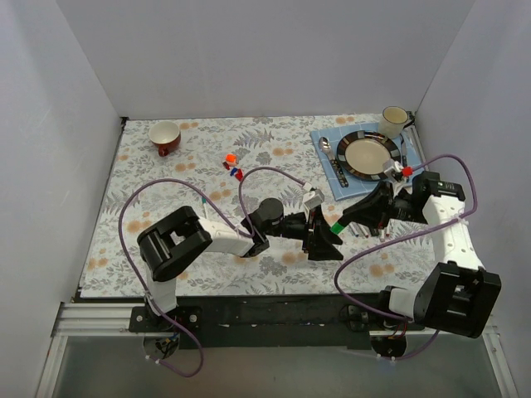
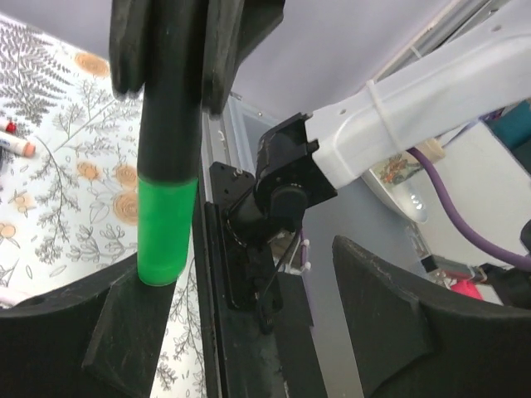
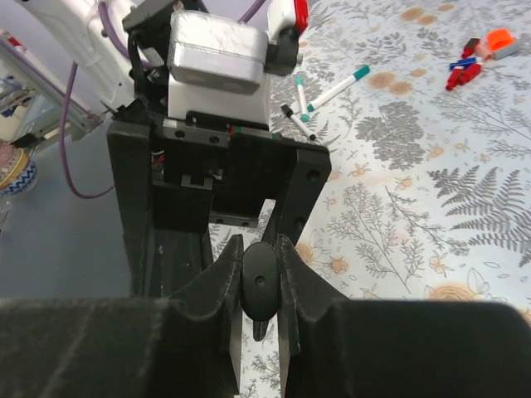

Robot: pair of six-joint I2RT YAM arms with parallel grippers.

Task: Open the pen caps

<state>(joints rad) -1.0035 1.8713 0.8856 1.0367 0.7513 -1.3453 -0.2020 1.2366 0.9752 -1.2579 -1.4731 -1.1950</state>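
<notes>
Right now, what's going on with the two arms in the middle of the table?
The right gripper is shut on a black-barrelled marker and holds it off the table, with its green cap pointing toward the left arm. The left gripper is open, and the cap is close to one of its fingers but not clamped. The cap is on the marker. A few small coloured objects lie farther back on the table.

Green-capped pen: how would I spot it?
Find the middle of the flowery table, where both arms meet. The right fingers hold a thick black pen with a bright green cap. It alone is held up; the other pens lie flat.
</notes>
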